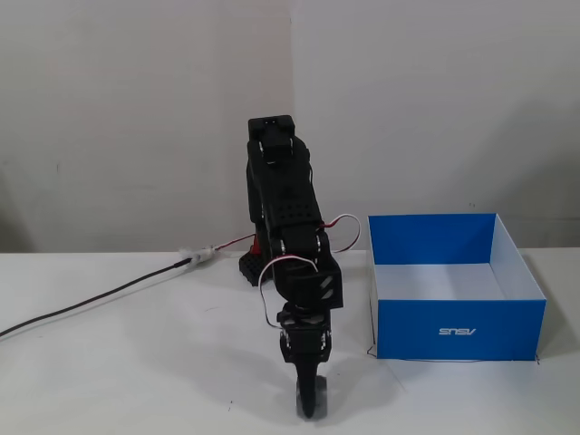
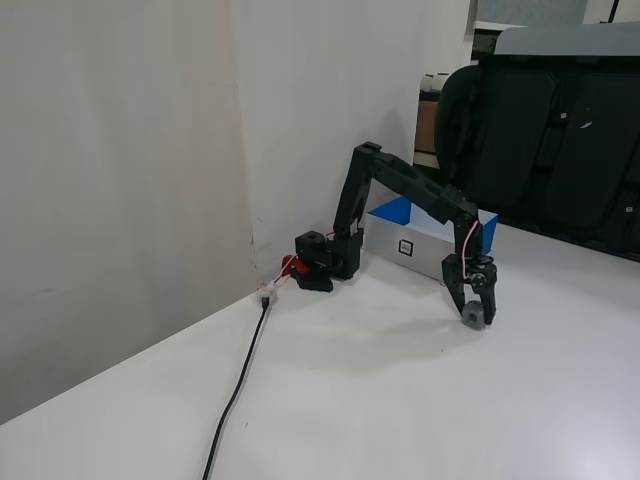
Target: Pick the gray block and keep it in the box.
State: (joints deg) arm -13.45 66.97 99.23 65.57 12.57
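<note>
Gripper low at the table, fingers closed around the gray block, held between the tips. Box sits farther back, to the right in this fixed view, open top clear.

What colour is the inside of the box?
White and blue inside the box, with bright blue outer walls; the fixed view facing the arm shows it best.

box: blue cardboard, matt, white and blue inside | arm: black matt plastic | table: smooth white, faint sheen
</note>
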